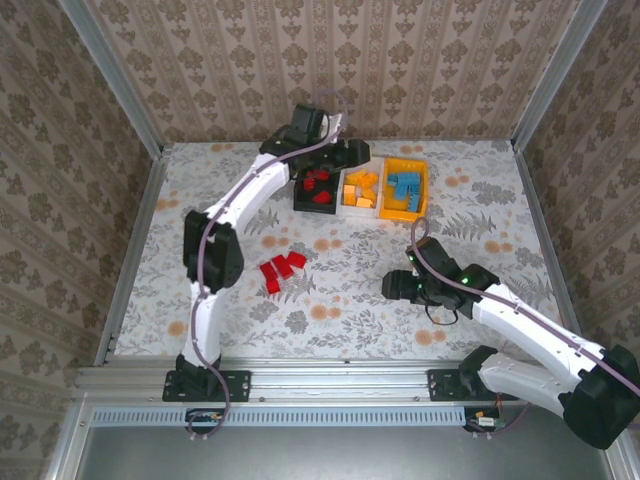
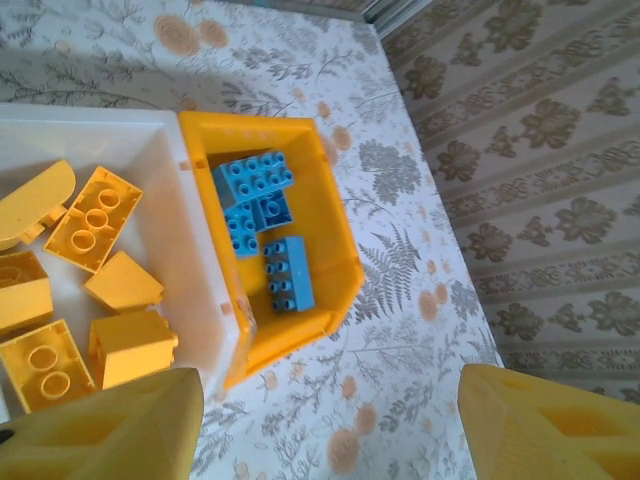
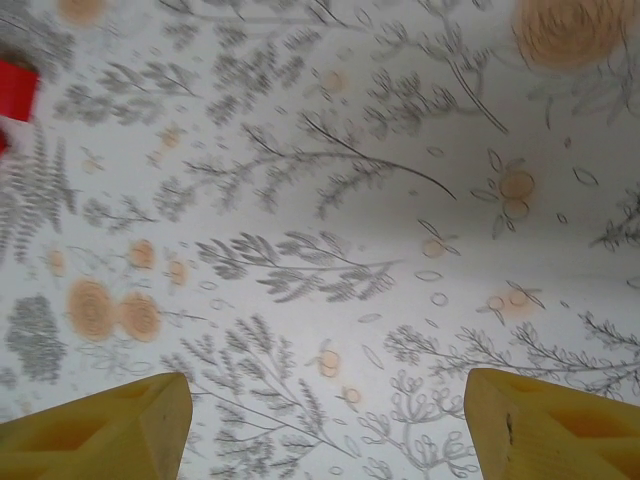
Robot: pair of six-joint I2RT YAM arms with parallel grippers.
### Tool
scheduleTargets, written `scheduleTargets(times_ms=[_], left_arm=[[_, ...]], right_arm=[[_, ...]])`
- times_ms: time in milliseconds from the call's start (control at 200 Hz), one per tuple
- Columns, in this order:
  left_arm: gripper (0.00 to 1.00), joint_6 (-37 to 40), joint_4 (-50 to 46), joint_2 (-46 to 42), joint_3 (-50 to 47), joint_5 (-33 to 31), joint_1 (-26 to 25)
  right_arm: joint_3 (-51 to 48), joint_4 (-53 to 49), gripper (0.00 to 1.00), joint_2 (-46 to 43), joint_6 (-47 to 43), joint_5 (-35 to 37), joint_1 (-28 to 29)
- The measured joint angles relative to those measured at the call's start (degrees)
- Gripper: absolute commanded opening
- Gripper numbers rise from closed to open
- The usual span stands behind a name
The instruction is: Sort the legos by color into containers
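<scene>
Left tool (image 2: 325, 425) hung wide, empty, by white rectangular plastic tray (image 2: 190, 250); right tool (image 3: 325, 420), equally wide, hovered over bench (image 1: 350, 320), probably for small red plastic bricks (image 1: 283, 270).

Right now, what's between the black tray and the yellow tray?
The white tray with orange bricks in it sits between them, touching both; the top view shows it.

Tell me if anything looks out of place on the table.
A small cluster of red legos lies loose on the table, well apart from the black tray where other red ones sit. Orange bricks in the white tray and blue ones in the yellow tray look sorted. Nothing looks damaged.
</scene>
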Motion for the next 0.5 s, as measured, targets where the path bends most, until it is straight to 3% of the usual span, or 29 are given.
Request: scheduleTargets(times_ms=[230,500], left_arm=[[0.71,2.6,1.4,-19.3,-19.7,-1.7,2.6],[0.73,5.3,-1.2,-37.7,-39.3,-5.6,8.6]], right_arm=[[7.5,0.2,0.74,3.3,-1.9,-3.6,-0.4],[18.8,0.5,0.74,16.9,-4.1,-10.2,0.3]])
